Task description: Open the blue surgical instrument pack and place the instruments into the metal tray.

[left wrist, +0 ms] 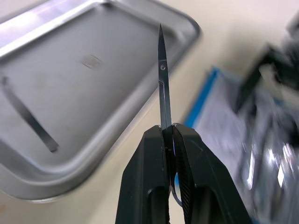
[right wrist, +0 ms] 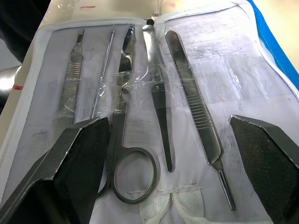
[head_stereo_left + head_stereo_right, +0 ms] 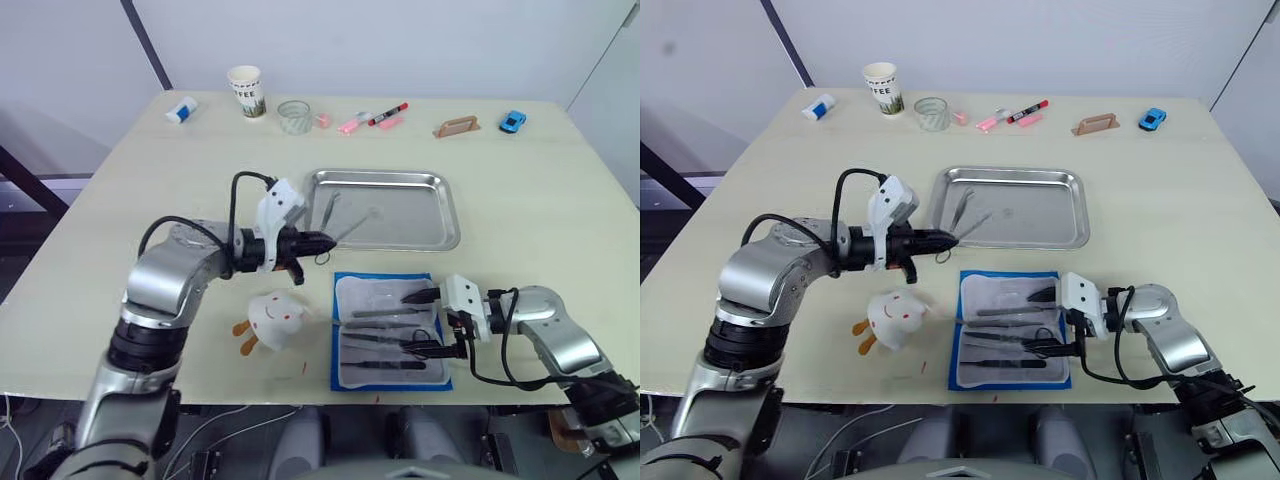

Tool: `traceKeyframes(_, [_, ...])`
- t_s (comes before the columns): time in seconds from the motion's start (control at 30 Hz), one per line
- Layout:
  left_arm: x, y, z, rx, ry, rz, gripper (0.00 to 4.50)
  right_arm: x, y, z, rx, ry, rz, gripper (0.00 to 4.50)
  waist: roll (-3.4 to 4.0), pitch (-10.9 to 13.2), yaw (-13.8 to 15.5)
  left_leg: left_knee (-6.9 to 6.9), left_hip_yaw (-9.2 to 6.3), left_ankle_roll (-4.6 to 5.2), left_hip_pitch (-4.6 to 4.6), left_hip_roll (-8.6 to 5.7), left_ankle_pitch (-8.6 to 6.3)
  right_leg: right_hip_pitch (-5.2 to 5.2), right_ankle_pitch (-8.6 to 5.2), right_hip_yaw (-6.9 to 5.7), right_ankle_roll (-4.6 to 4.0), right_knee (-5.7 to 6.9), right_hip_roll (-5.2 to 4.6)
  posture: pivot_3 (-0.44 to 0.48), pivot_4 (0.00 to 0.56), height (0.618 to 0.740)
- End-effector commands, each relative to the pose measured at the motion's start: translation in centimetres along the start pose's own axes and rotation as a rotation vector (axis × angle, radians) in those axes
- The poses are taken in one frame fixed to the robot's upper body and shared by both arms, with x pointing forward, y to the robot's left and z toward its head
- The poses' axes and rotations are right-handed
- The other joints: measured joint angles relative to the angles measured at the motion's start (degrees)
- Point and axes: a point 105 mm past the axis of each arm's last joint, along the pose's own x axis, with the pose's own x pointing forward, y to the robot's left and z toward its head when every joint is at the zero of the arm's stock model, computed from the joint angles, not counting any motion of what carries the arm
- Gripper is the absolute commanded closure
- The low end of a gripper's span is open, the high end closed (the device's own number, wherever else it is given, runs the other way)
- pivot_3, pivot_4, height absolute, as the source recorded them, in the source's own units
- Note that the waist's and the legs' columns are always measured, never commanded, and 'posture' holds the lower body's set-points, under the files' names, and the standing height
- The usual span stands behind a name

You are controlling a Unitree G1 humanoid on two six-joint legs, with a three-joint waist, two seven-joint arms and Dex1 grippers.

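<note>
Nearest, the blue surgical instrument pack (image 3: 390, 332) lay open on the surface (image 3: 540, 210), its clear insert still carrying several instruments (image 2: 159, 102) side by side. The right gripper (image 3: 428, 322) sat over the pack's right edge, fingers spread wide. A small white toy (image 3: 276, 318) rested left of the pack. Beyond that, the left gripper (image 3: 322, 241) was pinching a pair of scissors (image 1: 163, 84), blades pointing over the near rim of the metal tray (image 3: 440, 215). One pair of tweezers (image 3: 329, 209) lay in the tray's left part.
</note>
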Motion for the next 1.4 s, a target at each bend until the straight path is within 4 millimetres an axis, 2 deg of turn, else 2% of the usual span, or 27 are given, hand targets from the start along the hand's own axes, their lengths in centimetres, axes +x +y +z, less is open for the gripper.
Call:
traceKeyframes(0.03, [0.8, 0.9, 2.4, -0.019, -0.055, 0.16, 4.46, 0.4, 1.1, -3.0, 0.1, 0.096, 0.035, 0.0, 0.01, 0.0, 0.0, 0.0, -0.01, 0.0, 0.0, -0.01, 0.0, 0.0, 0.0, 0.0, 0.0, 0.0, -0.01, 0.0, 0.15, 0.74])
traceKeyframes(0.27, [3.9, 3.4, 3.7, -0.139, -0.013, 0.45, 4.46, 0.4, 1.0, -2.9, 0.094, 0.096, 0.033, 0.0, -0.02, 0.0, 0.0, 0.02, -0.06, -0.01, -0.02, -0.05, 0.0, 0.01, 0.01, -0.02, 0.01, 0.01, -0.04, 0.0, 0.15, 0.74])
traceKeyframes(0.43, [6.1, 4.0, 4.4, -0.186, -0.011, 0.531, 4.46, 0.3, 1.0, -2.9, 0.096, 0.097, 0.03, 0.0, -0.01, 0.0, 0.0, 0.02, -0.05, -0.04, -0.03, -0.06, 0.02, 0.01, 0.01, -0.01, 0.01, 0.0, -0.05, 0.0, 0.15, 0.74])
traceKeyframes(0.53, [7.0, 4.7, 4.2, -0.21, 0.005, 0.573, 4.46, 0.3, 1.1, -2.8, 0.098, 0.095, 0.027, 0.0, -0.01, 0.0, 0.0, 0.02, -0.07, -0.16, -0.04, -0.07, 0.09, 0.01, 0.01, -0.03, 0.01, 0.01, -0.06, 0.0, 0.15, 0.74])
traceKeyframes(0.77, [9.5, 5.0, 3.9, -0.216, 0.036, 0.606, 4.46, 0.3, 1.3, -2.8, 0.104, 0.093, 0.025, 0.0, -0.02, 0.0, 0.1, 0.01, -0.05, -0.29, -0.05, -0.09, 0.16, 0.01, 0.01, -0.03, 0.02, -0.01, -0.07, 0.0, 0.15, 0.74])
traceKeyframes(1.0, [10.2, 5.5, 2.8, -0.263, 0.062, 0.649, 4.46, 0.4, 1.3, -2.8, 0.105, 0.092, 0.019, 0.0, -0.01, 0.0, 0.0, -0.01, -0.05, -0.29, -0.05, -0.09, 0.16, -0.01, 0.01, -0.03, 0.02, -0.01, -0.06, 0.0, 0.15, 0.74])
traceKeyframes(1.4, [10.1, 5.2, 1.6, -0.291, 0.109, 0.672, 4.46, 0.3, 1.1, -2.8, 0.104, 0.092, 0.018, 0.0, -0.01, 0.0, 0.0, -0.01, -0.06, -0.31, -0.06, -0.09, 0.17, 0.0, 0.01, -0.04, 0.02, -0.01, -0.06, 0.0, 0.15, 0.74])
